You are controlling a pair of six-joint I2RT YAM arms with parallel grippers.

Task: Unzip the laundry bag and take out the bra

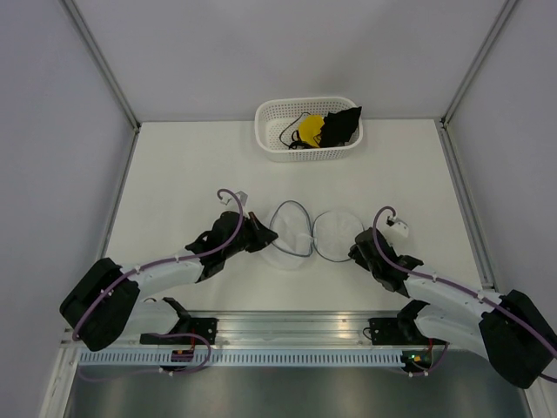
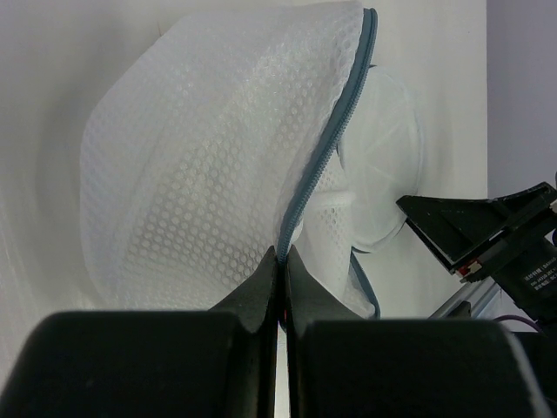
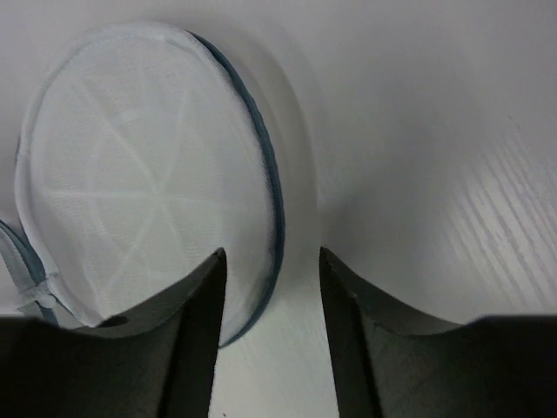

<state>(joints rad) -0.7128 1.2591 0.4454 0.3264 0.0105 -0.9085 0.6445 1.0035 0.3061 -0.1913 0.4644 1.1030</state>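
Overhead, the laundry bag [image 1: 306, 231] lies split open on the table [image 1: 174, 174], the bra [image 1: 329, 128] in the far basket [image 1: 271, 146]. Left wrist: the left gripper [image 2: 280, 261] pinches the bag's zipper rim [image 2: 335, 139]. Right wrist: the right gripper [image 3: 271, 261], released, straddles one disc's edge; bare table rightward.

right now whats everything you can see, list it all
bag: one, white mesh with a grey-blue zip, mid-table, unzipped into two halves
bra: one, yellow and black, inside the basket
basket: one, white, far edge of the table
table: one, white, under everything
left hand: one, black, shut on the bag's zip edge
right hand: one, black, open, at the rim of the bag's right half
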